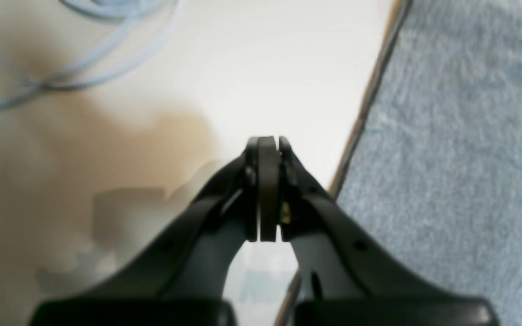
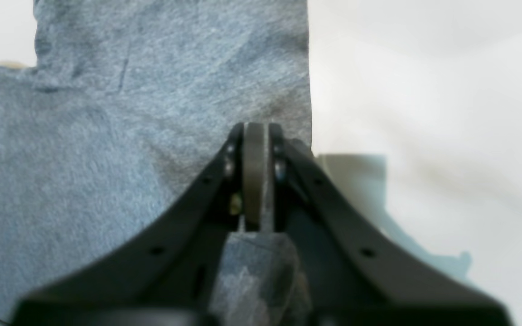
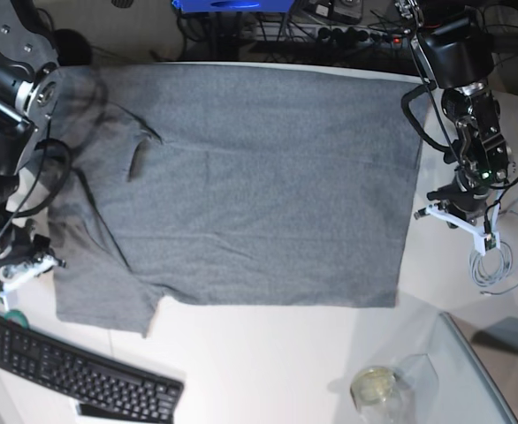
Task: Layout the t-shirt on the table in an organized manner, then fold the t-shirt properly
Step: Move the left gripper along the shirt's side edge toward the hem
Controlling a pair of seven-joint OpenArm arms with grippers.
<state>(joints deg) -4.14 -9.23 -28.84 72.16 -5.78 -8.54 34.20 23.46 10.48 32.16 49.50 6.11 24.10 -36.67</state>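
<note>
The grey t-shirt (image 3: pixel 241 185) lies spread flat on the white table (image 3: pixel 268 353), with one sleeve at the front left. My left gripper (image 3: pixel 420 215) is shut and empty; in the left wrist view it (image 1: pixel 268 140) is over bare table just left of the shirt's edge (image 1: pixel 447 158). My right gripper (image 3: pixel 57 261) is at the shirt's left edge. In the right wrist view it (image 2: pixel 256 127) is shut over the shirt's edge (image 2: pixel 129 113), with the grey fabric (image 2: pixel 252 271) flat beneath its fingers.
A black keyboard (image 3: pixel 73 375) lies at the front left. A clear glass panel (image 3: pixel 480 371) and a small jar (image 3: pixel 374 384) are at the front right. A coiled pale cable (image 3: pixel 493 265) lies right of the left gripper, also in the left wrist view (image 1: pixel 84 68).
</note>
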